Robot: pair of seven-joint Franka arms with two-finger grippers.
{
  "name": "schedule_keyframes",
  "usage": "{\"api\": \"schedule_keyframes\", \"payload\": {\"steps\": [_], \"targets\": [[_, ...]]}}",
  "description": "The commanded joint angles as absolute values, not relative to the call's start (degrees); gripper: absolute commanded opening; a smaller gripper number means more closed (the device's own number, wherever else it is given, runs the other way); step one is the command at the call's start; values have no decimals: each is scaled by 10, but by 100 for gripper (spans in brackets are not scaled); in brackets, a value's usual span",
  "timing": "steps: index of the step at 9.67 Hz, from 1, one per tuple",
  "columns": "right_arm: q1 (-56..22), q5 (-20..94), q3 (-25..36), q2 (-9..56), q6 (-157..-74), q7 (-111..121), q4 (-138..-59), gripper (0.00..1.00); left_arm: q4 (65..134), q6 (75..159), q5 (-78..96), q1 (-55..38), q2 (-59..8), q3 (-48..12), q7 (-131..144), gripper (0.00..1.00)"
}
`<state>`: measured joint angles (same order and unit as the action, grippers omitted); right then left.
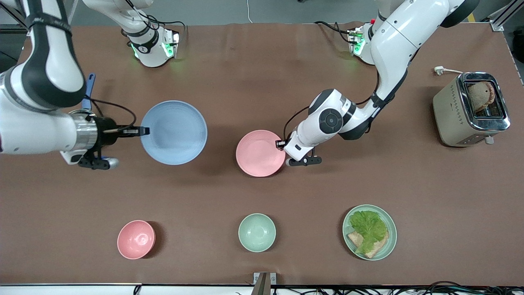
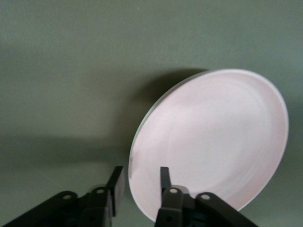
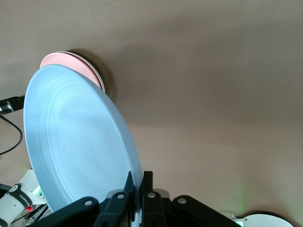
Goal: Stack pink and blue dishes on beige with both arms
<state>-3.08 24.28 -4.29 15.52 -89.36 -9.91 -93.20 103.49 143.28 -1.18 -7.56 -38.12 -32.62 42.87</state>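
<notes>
The blue plate [image 1: 174, 132] is held up over the bench [image 1: 262, 196] by its rim, pinched in the right hand [image 1: 144, 131]. The pink plate [image 1: 259, 153] is held by its rim in the left hand [image 1: 281, 144], fingers [image 2: 165, 177] clamped on the edge. No beige plate is seen, so both plates are best kept level and gripped tight.

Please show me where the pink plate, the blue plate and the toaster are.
pink plate [image 1: 258, 153]: front view, centre of its face.
blue plate [image 1: 175, 132]: front view, centre of its face.
toaster [image 1: 450, 107]: front view, its beige side wall.
</notes>
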Motion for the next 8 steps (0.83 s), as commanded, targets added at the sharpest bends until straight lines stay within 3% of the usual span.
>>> {"api": "schedule_keyframes", "payload": {"steps": [1,2,4,5,8], "targets": [[-46,244,-78,135,-1012,-135,-1026,0,989,1412,-28,-50,-336,-320,440,100],[-47,244,-117,138,-1073,-171,-1049,0,930,1344,-32,-27,-324,-320,435,100],[-61,244,-178,168,-1200,-216,-1075,0,761,1096,-82,-11,-316,-320,415,100],[-83,244,-185,201,-1248,-232,-1074,0,742,1029,-111,17,-299,-325,404,100],[-137,244,-186,265,-1342,-253,-1077,1,744,965,-115,118,-177,-325,153,100]]}}
